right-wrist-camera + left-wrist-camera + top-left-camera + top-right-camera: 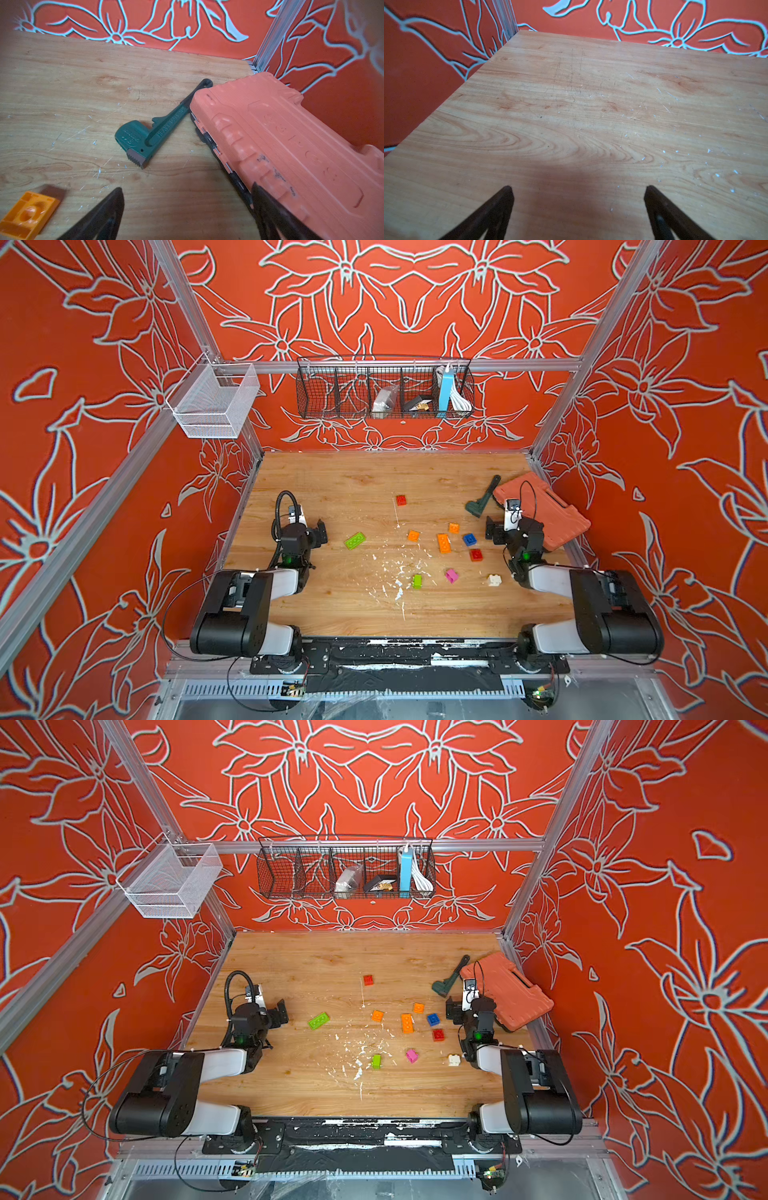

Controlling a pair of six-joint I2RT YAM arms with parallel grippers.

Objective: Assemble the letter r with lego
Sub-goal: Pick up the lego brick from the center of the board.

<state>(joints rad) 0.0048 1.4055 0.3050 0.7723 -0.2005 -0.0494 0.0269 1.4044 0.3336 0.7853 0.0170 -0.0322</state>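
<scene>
Lego bricks lie loose and apart on the wooden table (332, 614). In both top views a long lime green brick (355, 540) (318, 1020) sits nearest my left gripper (322, 533) (577, 188), which is open over bare wood. A red brick (401, 500) lies farther back. Right of centre are a long orange brick (444, 543), two small orange ones (413, 535) (454, 528), a blue one (469, 539) and a red one (476, 555). Nearer the front lie lime green (417, 581), pink (451, 575) and white (494, 580) bricks. My right gripper (490, 529) (187, 189) is open and holds nothing; an orange brick (27, 216) shows beside it.
A green pipe wrench (484, 497) (145, 139) and a big orange-red ribbed case (544, 510) (291, 145) lie at the back right, close to my right gripper. White paint flecks (395, 576) dot the table's middle. A black wire basket (384, 387) and a white mesh basket (214, 400) hang on the walls.
</scene>
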